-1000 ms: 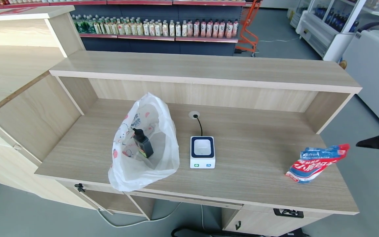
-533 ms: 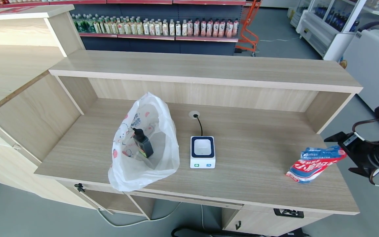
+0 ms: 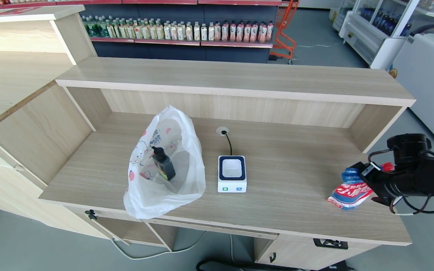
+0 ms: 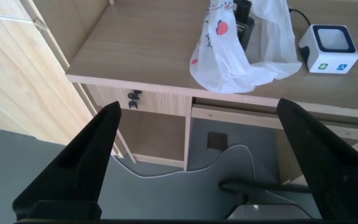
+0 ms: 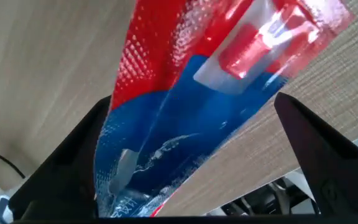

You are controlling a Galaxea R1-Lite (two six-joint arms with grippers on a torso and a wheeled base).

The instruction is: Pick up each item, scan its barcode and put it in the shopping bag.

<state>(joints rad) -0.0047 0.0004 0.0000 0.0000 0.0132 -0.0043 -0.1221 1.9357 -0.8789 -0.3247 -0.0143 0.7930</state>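
Note:
A red, white and blue snack pouch (image 3: 348, 192) lies flat at the right end of the wooden counter (image 3: 288, 177). My right gripper (image 3: 367, 183) hovers over the pouch's right end, open, with one finger on each side of the pouch (image 5: 191, 124). The white shopping bag (image 3: 181, 182) stands open at the counter's left, with a black bottle (image 3: 163, 164) inside. A white barcode scanner (image 3: 232, 174) sits mid-counter. My left gripper (image 4: 197, 106) hangs open in front of and above the counter's front edge, holding nothing, looking toward the bag (image 4: 229, 59) and scanner (image 4: 328, 46).
A raised back ledge (image 3: 236, 81) and side walls box in the counter. The scanner's black cable (image 3: 227, 143) runs to a hole at the back. Store shelves with bottles (image 3: 179, 32) stand behind. Bare counter lies between scanner and pouch.
My right arm has come in from the right edge and now sits over the pouch's right end. The pouch, bag and scanner have stayed put.

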